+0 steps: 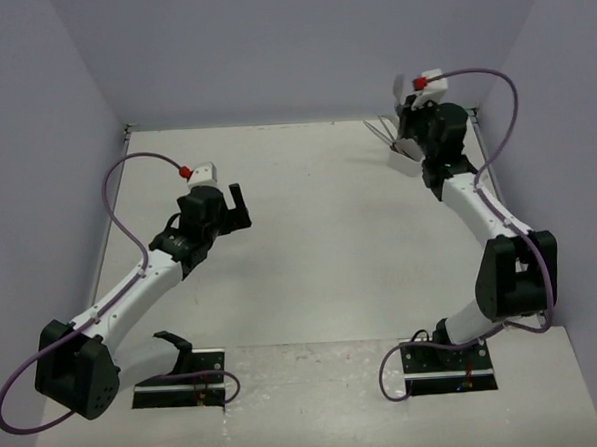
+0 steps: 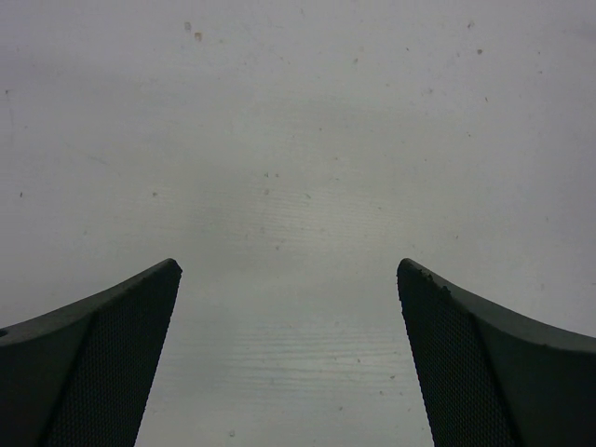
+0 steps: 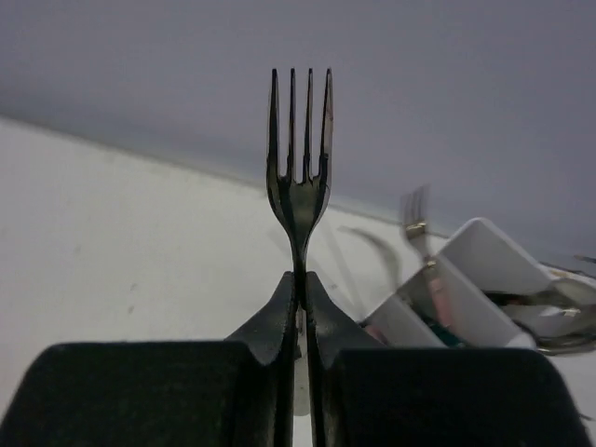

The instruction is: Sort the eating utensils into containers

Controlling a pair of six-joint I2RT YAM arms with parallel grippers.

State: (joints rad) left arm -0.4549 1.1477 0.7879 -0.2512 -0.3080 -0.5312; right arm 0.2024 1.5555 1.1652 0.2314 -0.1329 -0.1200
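Here, right tool pinched tight on neck of slim dark shiny metal fork, tines up, centre frame, likely held up for dropping into white rectangular plastic bin, lower right, holding other utensils. Left tool wide, idle over pale worktop.

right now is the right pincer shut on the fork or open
Shut on the fork: in the right wrist view the right pincer is closed against its thin neck, tines pointing up.
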